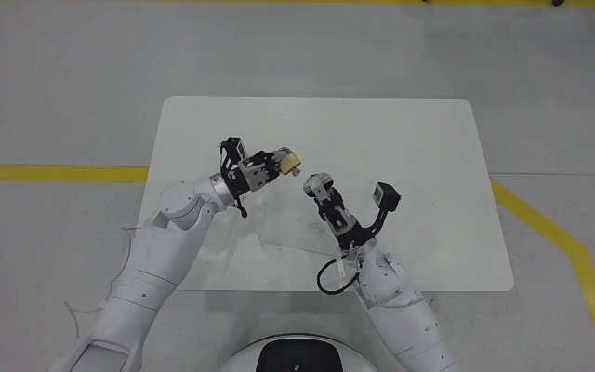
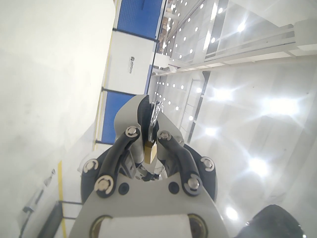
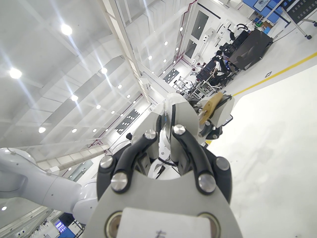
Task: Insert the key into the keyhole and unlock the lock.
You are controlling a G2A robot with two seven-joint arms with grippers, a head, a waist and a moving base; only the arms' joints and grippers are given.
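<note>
My left gripper (image 1: 282, 164) hangs above the middle of the white table (image 1: 428, 139), shut on a brass padlock (image 1: 291, 165). In the left wrist view the padlock's brass body (image 2: 150, 152) sits between the fingers (image 2: 171, 130), with its steel shackle (image 2: 155, 111) poking out at the tips. My right gripper (image 1: 311, 183) is a short way to the right of the padlock and nearer the robot, apart from it. Its fingers (image 3: 183, 115) are nearly shut, with nothing between them. Past them the right wrist view shows the padlock (image 3: 210, 106) in the other gripper.
Yellow floor tape (image 1: 65, 173) runs along the floor on both sides of the table. The table edge nearest the robot (image 1: 437, 286) lies below the right arm.
</note>
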